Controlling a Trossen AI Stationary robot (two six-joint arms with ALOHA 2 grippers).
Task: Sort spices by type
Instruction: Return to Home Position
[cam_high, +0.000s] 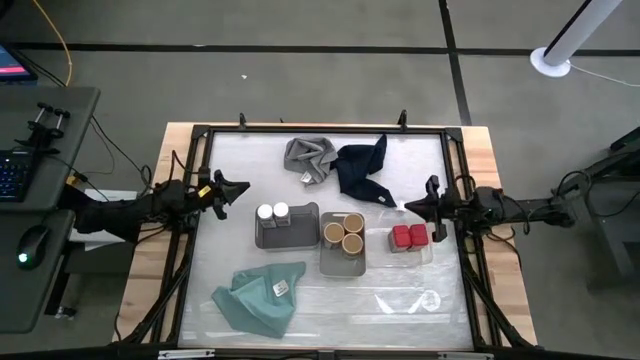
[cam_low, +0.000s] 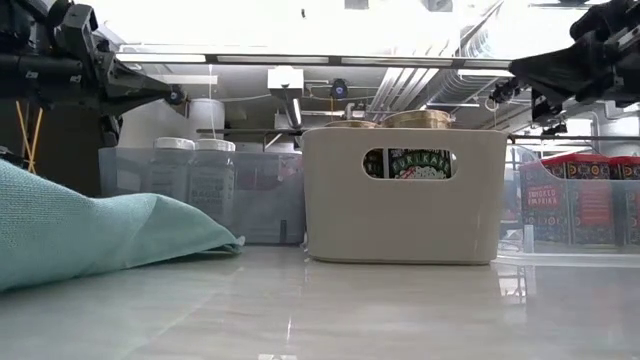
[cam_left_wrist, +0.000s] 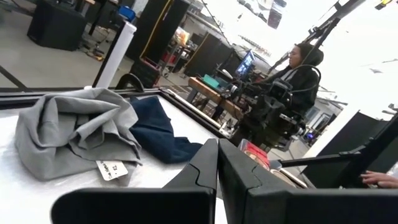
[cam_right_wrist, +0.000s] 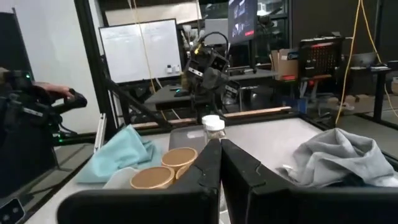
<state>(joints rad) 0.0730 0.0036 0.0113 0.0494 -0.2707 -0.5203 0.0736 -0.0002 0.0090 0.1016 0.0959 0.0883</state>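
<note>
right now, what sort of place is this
Most likely a robotics lab or workshop: a whiteboard stands beyond the table, a keyboard sits at a side workstation, and a person is by a monitor.

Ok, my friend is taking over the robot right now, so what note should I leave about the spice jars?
Left tool: shut, empty, raised at the table's left side.
Right tool: shut, empty, raised at the right side.
White-capped jars: both in the dark tray.
Tan-topped jars: all three in the grey tray.
Red jars: both in the clear tray.
Done: every jar sorted.
Left: probably just parking the arms.
</note>
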